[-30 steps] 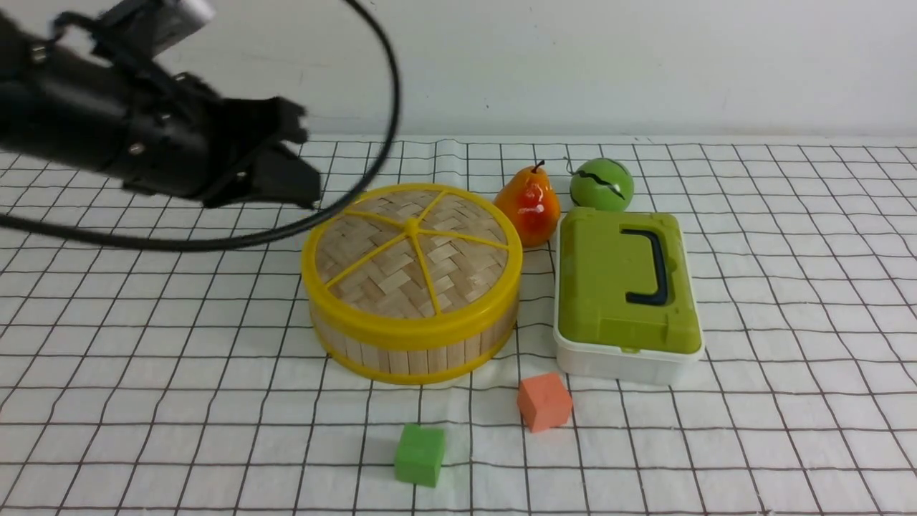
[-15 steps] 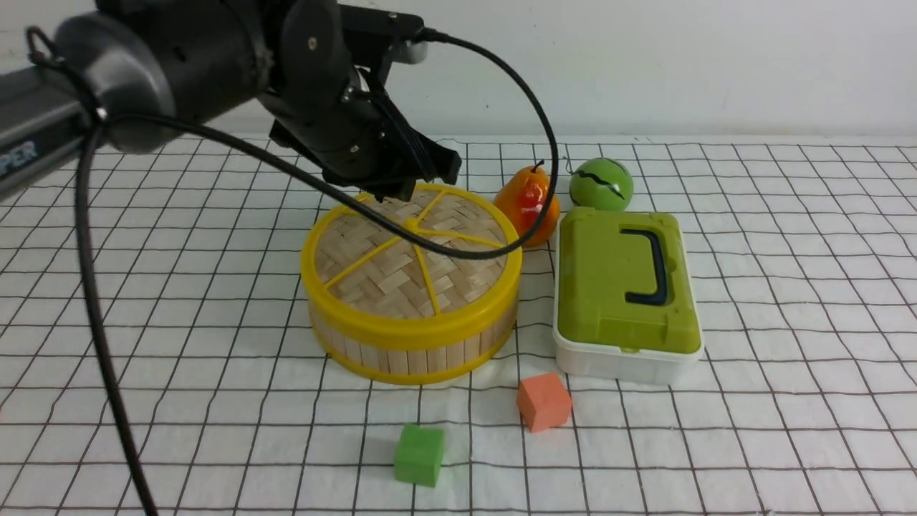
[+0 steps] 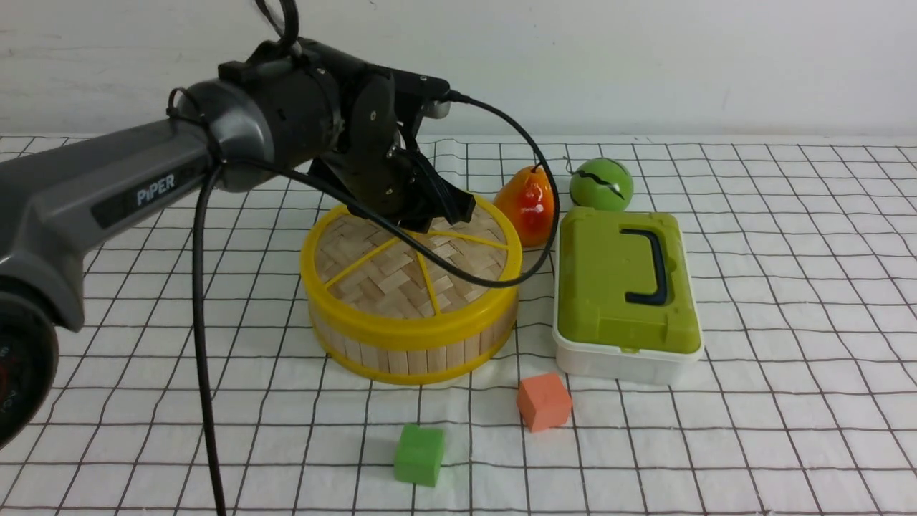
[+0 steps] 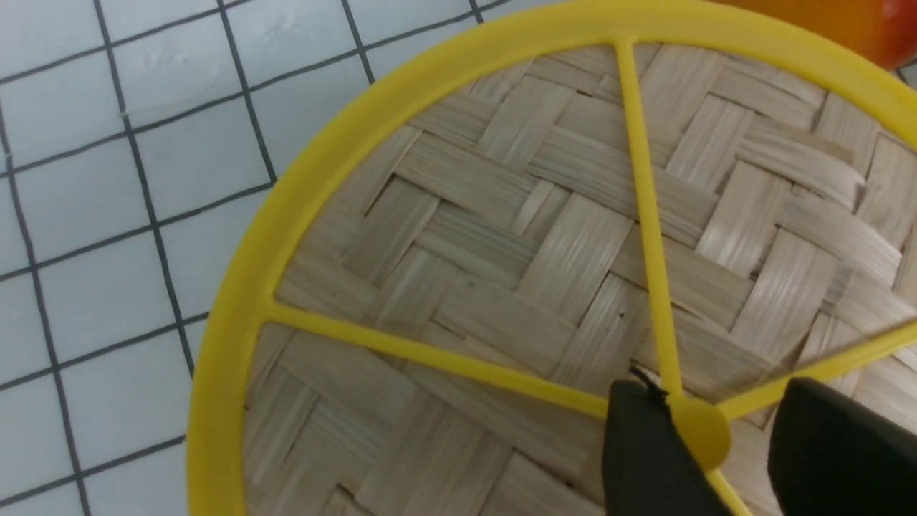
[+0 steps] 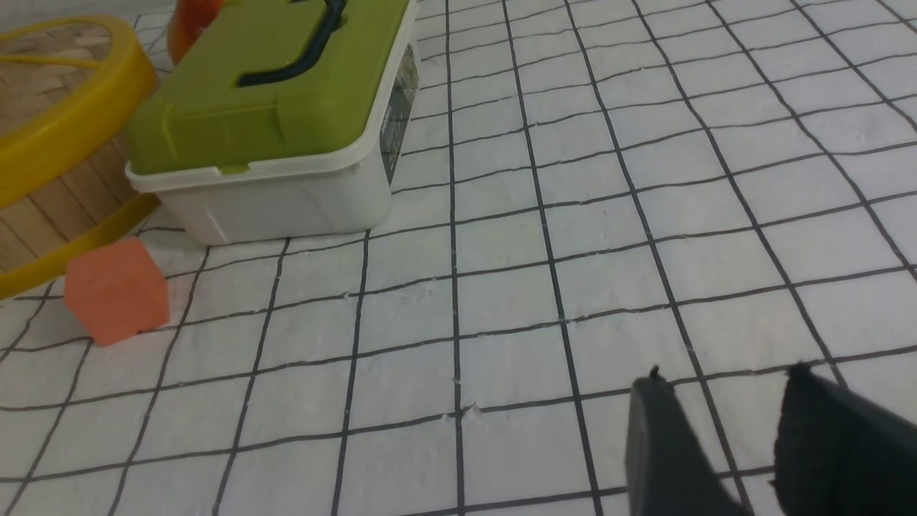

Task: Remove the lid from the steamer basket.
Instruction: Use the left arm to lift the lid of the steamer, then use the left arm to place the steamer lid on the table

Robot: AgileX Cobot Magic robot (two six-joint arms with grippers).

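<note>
**A:** What is the hand doing?

**B:** The left gripper (image 4: 716,405) has its two fingers spread, one on each side of the raised yellow hub (image 4: 703,433). It pinches nothing; I cannot tell whether either finger touches. The right gripper (image 5: 720,423), its fingers also apart, is over the white grid surface (image 5: 501,358).

**A:** And from near to far?

**B:** A green block (image 3: 420,455) is nearest, then an orange block (image 3: 544,402) to its right. Beyond them, left of a green-topped box (image 3: 623,279), is the steamer basket (image 3: 418,360), with the round bamboo lid (image 3: 387,283) on top.

**A:** What could go wrong?

**B:** The hub looks small and smooth, so a high or off-centre pinch could slip. If the lid fits tightly, the basket might rise with it, then drop. The looping black cable (image 3: 458,271) crosses the lid and could catch its rim. At the far right, a red-orange pear (image 3: 526,206) sits close; a sideways pull could knock it.
</note>
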